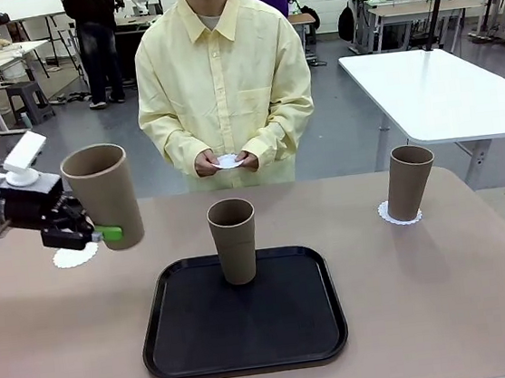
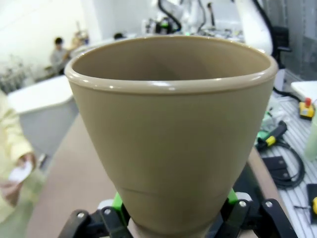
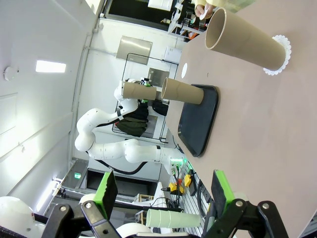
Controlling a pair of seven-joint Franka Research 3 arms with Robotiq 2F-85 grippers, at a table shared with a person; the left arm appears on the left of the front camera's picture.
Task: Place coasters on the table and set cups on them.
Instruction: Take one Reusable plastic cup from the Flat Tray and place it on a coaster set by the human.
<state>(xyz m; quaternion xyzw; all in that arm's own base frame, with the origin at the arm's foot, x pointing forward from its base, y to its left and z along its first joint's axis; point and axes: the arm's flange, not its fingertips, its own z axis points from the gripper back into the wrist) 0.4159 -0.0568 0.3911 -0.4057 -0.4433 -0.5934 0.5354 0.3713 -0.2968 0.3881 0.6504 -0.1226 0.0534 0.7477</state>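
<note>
The held cup (image 1: 103,195) is in the left gripper (image 1: 110,232), whose green-padded fingers (image 1: 109,233) are closed on its lower part. It is lifted above the left side of the table (image 1: 62,357) and leans a little, with the rim up. In the left wrist view this cup (image 2: 173,134) stands very close, with its open mouth toward the camera and the left gripper (image 2: 173,220) clamped at its base. The left coaster (image 1: 74,257) lies flat on the table, partly behind the gripper and with nothing on it; the cup's base is just beside it in the picture.

The middle cup (image 1: 234,239) stands upright on the far part of the black tray (image 1: 243,322), which is at the centre of the table. The right cup (image 1: 408,180) stands upright on the right coaster (image 1: 400,216), near the far right edge.

The person (image 1: 221,74) stands at the far side and holds a third coaster (image 1: 228,162) in both hands (image 1: 209,164).

The right gripper (image 3: 163,198) is away from the cups, its fingers spread wide and holding nothing.
</note>
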